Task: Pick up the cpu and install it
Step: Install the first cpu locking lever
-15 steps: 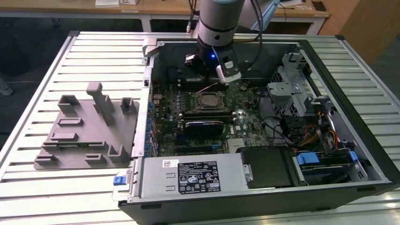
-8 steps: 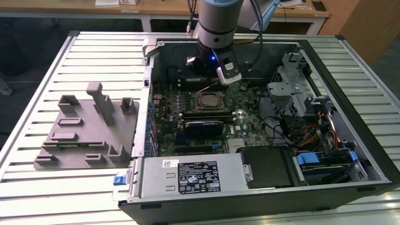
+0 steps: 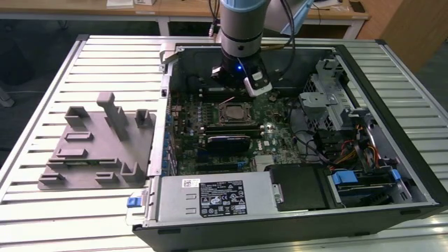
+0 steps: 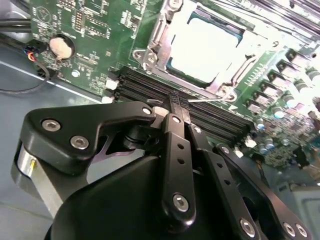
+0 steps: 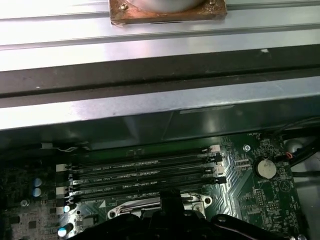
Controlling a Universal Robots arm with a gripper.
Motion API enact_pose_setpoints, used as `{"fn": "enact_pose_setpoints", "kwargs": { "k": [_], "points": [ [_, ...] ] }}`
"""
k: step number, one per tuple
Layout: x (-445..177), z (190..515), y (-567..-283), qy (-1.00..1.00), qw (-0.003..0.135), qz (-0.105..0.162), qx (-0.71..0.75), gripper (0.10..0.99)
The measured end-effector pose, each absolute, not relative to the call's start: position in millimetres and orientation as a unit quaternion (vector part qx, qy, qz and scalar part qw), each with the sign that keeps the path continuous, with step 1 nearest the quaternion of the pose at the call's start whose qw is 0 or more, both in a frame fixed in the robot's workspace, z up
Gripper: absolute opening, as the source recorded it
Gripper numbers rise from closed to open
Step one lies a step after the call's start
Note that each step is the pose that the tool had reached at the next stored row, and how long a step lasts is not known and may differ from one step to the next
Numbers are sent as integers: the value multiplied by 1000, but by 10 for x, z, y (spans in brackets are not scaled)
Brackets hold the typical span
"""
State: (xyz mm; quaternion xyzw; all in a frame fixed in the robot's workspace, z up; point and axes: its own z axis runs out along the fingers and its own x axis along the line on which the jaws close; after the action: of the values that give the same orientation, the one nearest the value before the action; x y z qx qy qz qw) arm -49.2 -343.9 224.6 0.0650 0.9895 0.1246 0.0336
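Silver-topped cpu (image 4: pixel 209 50) lies flat in its socket on the green motherboard (image 4: pixel 95 45), framed by a bright metal bracket (image 4: pixel 152 47); in the exterior view the cpu (image 3: pixel 232 112) sits mid-board inside the open computer case (image 3: pixel 413 173). Beside the socket run long black memory slots (image 5: pixel 145 170), ridged and parallel. A round silver coin cell (image 4: pixel 60 46) sits on the board, apart from the socket. The black pincer (image 4: pixel 179 107) hangs just above the slots, its two fingers pressed together with nothing between them. Outside the case, on the ribbed metal worktop (image 3: pixel 42 84), rests a grey plastic fixture plate (image 3: pixel 98 152) with upright posts.
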Motion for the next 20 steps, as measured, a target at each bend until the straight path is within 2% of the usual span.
{"fn": "enact_pose_setpoints", "kwargs": {
  "k": [7,17,20],
  "points": [
    [-492,2233,-3440,989,36,126,65,106],
    [-508,2155,-3441,988,65,126,63,106],
    [-525,2132,-3441,987,70,125,69,106]
  ]
}}
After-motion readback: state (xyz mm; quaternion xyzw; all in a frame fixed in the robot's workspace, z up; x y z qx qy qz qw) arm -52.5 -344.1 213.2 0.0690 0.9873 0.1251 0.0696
